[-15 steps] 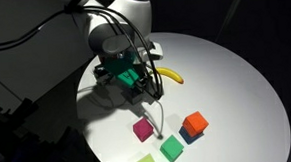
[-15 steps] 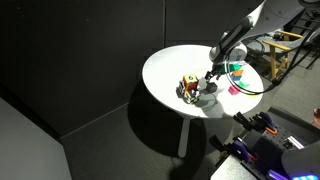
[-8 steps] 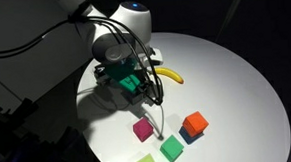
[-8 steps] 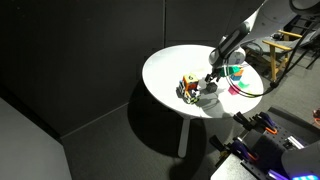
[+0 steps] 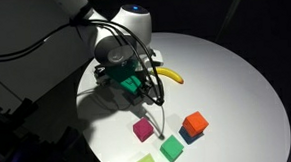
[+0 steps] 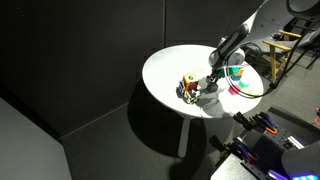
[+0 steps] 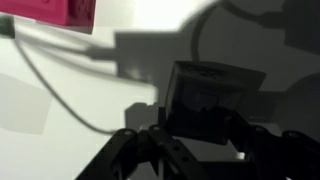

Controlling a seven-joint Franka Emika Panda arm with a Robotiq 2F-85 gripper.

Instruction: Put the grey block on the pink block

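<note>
My gripper [image 7: 205,140] is closing on the grey block [image 7: 215,95], low on the tabletop [image 5: 225,77] near its edge. The pink block [image 5: 142,129] stands apart, its top bare. The grasp is not yet made; lifting, carrying and stacking remain.

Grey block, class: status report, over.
End effector straddles grey block, grip unconfirmed. Block on table. Pink block apart, top bare. Cable trails between.

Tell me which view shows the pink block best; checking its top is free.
An exterior view: the pink block stands whole, top bare. The wrist view crops it to a corner; in an exterior view it is a pink speck.
</note>
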